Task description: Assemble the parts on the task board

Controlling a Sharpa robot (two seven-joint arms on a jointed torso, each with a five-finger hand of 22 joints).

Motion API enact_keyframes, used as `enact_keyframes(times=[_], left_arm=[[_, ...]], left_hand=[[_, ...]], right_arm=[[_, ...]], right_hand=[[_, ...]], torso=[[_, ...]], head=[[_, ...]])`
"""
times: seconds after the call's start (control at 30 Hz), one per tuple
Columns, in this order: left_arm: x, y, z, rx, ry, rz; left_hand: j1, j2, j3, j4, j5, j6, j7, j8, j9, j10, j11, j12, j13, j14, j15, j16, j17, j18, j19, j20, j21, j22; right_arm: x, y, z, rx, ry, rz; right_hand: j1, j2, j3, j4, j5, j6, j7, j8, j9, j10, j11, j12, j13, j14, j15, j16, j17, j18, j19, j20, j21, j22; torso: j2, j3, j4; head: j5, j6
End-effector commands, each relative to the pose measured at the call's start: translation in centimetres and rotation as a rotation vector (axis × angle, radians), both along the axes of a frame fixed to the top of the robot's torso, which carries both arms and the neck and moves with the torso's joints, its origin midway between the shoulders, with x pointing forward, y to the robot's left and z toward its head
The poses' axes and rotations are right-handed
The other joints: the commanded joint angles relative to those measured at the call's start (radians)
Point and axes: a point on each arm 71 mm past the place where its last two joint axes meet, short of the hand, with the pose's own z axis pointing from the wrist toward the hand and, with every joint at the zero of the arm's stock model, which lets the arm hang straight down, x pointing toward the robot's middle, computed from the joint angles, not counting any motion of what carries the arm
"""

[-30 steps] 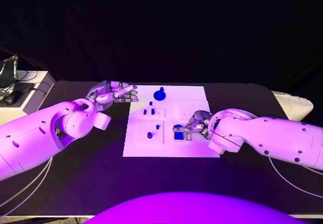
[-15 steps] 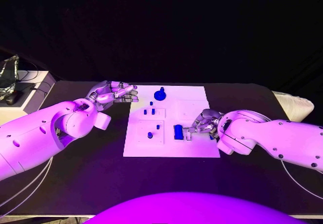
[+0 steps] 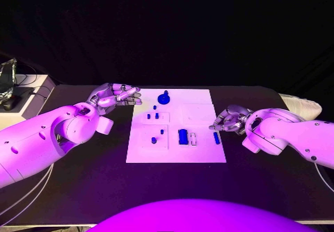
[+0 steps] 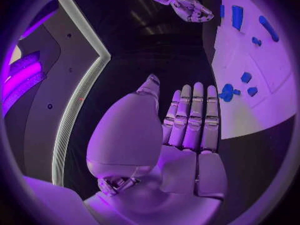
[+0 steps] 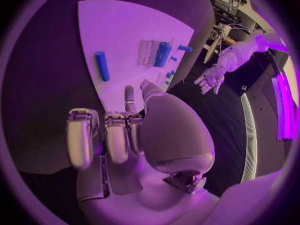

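Facing the black table [image 3: 69,179], you had the task board [image 3: 201,113] lying flat at its middle, with the parts spread over it and both hands off the plate.

1. Location of parts. A wide blue block [image 3: 183,136] stood near the board's centre, a slim blue bar [image 3: 216,138] lay near its right edge, and a round knobbed part [image 3: 164,98] sat at the far end. Smaller blue pieces [image 3: 154,140] occupied the left half.
2. Right hand [image 3: 228,121]. It hung at the board's right edge, just beside the slim blue bar, touching no part. The right wrist view showed its fingers [image 5: 115,135] curled inward with nothing between them.
3. Left hand [image 3: 115,95]. It hovered beyond the board's far left corner. The left wrist view showed its fingers [image 4: 190,117] straight, side by side and holding nothing.
4. Handling, as a judgement. The parts looked small, rigid and light, probably smooth plastic, so they could slip or tip. You would likely have done best pinching the slim blue bar across its long sides, near mid-length.
5. Markings. No brand, label or writing was legible on the board or the parts.
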Motion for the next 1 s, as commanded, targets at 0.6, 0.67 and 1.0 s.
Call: enact_keyframes(times=[0.6,0.67,1.0], left_arm=[[0.0,-0.3,0.0,-0.021,-0.006,-0.012],[0.0,-0.3,0.0,-0.02,-0.005,-0.012],[0.0,-0.1,0.0,-0.017,-0.002,-0.007]], left_hand=[[0.019,0.027,-0.001,-0.002,-0.005,0.03,0.0,0.008,-0.004,0.022,-0.013,0.008,0.004,0.004,-0.001,-0.013,0.004,0.007,0.01,0.0,0.004,-0.009],[0.02,0.027,-0.001,-0.002,-0.005,0.029,0.001,0.007,-0.005,0.021,-0.013,0.007,0.004,0.004,-0.001,-0.013,0.004,0.007,0.011,0.0,0.004,-0.009],[0.02,0.026,-0.002,-0.001,-0.005,0.027,0.003,0.005,-0.006,0.018,-0.011,0.004,0.003,0.003,0.0,-0.015,0.004,0.006,0.013,0.0,0.004,-0.01]], right_arm=[[0.1,-0.5,-1.7,-0.286,0.063,0.008],[0.1,-0.4,-1.9,-0.293,0.07,0.008],[-0.1,-0.5,-2.7,-0.344,0.085,0.025]], right_hand=[[-0.183,-0.053,-0.016,0.016,0.02,0.074,-0.013,0.007,-0.028,0.106,-0.016,0.002,0.263,0.101,-0.012,0.009,0.251,-0.02,0.091,-0.008,0.029,0.244],[-0.183,-0.053,-0.016,0.016,0.02,0.074,-0.013,0.007,-0.028,0.106,-0.016,0.002,0.263,0.101,-0.012,0.01,0.252,-0.02,0.091,-0.008,0.03,0.245],[-0.183,-0.052,-0.017,0.016,0.02,0.077,-0.014,0.009,-0.028,0.106,-0.017,0.002,0.263,0.101,-0.012,0.01,0.251,-0.02,0.091,-0.008,0.03,0.244]], torso=[[0.004,-0.0026,0.0055],[0.005,-0.004,0.0067],[0.004,-0.0028,0.0049]], head=[[-0.02,0.0],[-0.023,0.0],[-0.021,0.0]])
